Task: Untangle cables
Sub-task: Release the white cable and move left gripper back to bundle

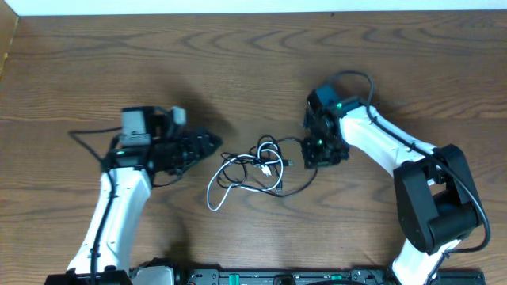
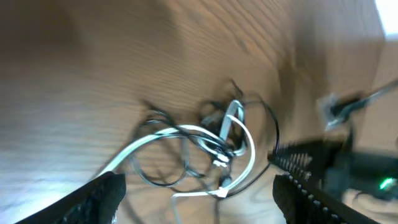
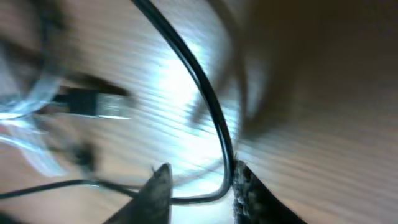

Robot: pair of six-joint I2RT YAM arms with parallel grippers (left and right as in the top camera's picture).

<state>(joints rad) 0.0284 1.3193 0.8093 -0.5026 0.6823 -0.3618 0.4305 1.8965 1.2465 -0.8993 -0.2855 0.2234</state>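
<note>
Wood counter [image 1: 238, 71]: your left tool [image 2: 199, 183] gapes wide before blurred cables [image 2: 180, 129]; right tool [image 3: 200, 177] narrowly parted, black cord [image 3: 205, 93] between, smeared.

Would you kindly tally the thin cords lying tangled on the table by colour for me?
white cord: 1
black cord: 1
Total: 2, as far as the tangle lets me tell them apart.
</note>
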